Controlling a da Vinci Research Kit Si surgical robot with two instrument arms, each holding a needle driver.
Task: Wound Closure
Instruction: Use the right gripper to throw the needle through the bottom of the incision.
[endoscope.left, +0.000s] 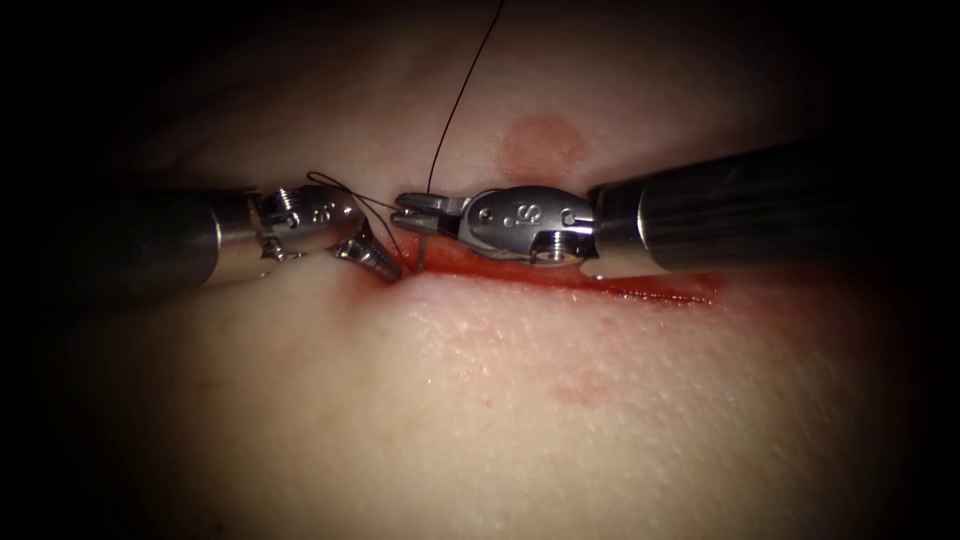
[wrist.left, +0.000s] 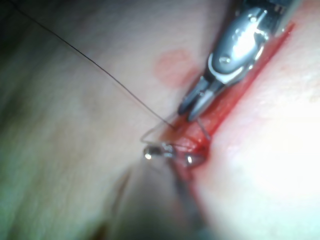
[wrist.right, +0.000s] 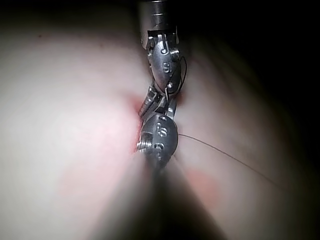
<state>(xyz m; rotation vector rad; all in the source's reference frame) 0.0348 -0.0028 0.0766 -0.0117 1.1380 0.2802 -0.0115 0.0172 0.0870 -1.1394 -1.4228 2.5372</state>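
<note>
Right tool (endoscope.left: 412, 212): I'm pinching the thread; it's entering the cut (endoscope.left: 560, 278).
Left tool (endoscope.left: 378, 262): I'm keeping its jaws closed, gripping nothing.
Thread (endoscope.left: 462, 100): trailing upward.

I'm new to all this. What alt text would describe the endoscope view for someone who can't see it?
Two metal tools meet at the left end of a red cut in pale tissue: the right pincer holds a dark thread rising upward, and the left pincer presses at the cut's end, thread looped over it.
</note>
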